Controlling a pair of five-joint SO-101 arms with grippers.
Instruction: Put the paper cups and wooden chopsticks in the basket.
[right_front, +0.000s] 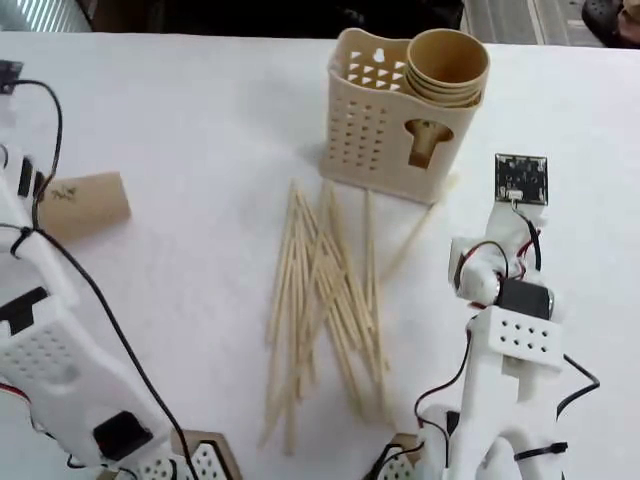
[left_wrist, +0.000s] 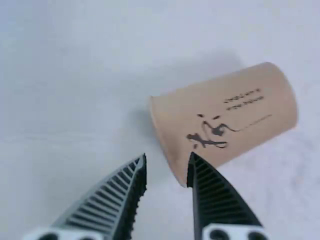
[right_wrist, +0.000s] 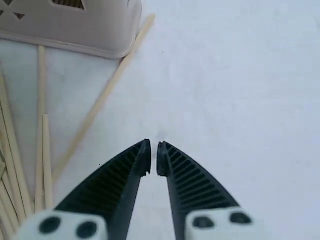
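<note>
Paper is the weak point here: a lone paper cup lies on its side on the white counter, well apart from the basket, where a stack of cups already stands. The left hand hovers at the cup's end, spread only partway, one fingertip over its rim. That gap looks narrower than the cup's body, so a closing pinch may catch only the wall edge and crush or flick it. Round and on its side, the cup would likely roll off if nudged.

The wooden chopsticks lie in a loose crossed heap on the counter in front of the basket, one stray stick slanting by the basket's corner. The right hand, pressed nearly together and holding nothing, hangs over bare counter beside that stick. Thin sticks lying flat may slip from a pinch, and pulling one could scatter the overlapping others.
</note>
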